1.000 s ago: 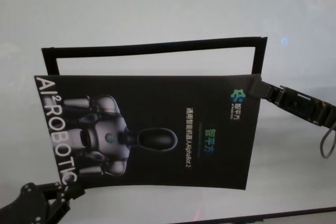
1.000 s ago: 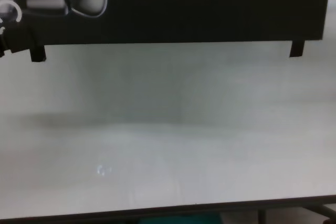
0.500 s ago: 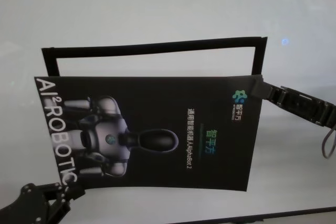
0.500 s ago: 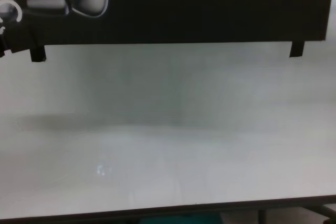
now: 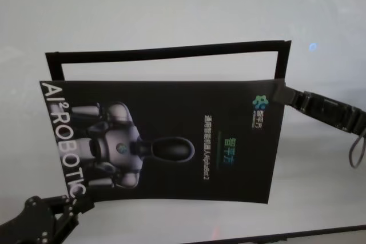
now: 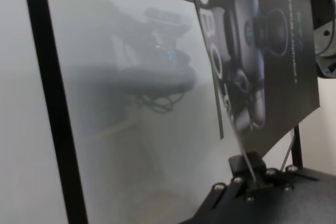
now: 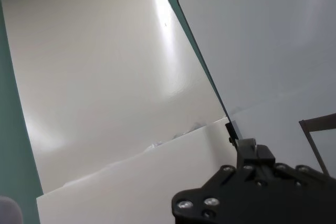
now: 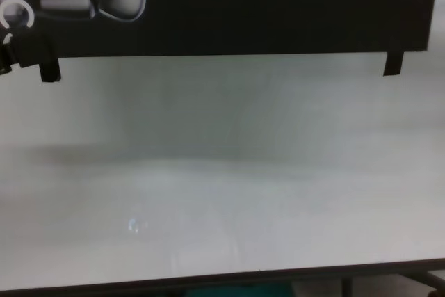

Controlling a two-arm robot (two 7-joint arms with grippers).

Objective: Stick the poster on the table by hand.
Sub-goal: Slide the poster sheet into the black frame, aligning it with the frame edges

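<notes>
Above the table, we keep both grippers, left and right, clamped on opposite poster corners, holding it taut for alignment.

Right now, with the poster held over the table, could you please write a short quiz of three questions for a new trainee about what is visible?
1. True or false: the poster lies flat on the table, and no gripper touches it.
2. Which gripper holds the corner near the logo? A) left gripper B) right gripper
3. Fill in: behind the poster, thin black strips form an open ____.

Key:
1. False. The left gripper and right gripper have their fingers shut on opposite corners.
2. B.
3. Frame, or rectangle outline.
</notes>
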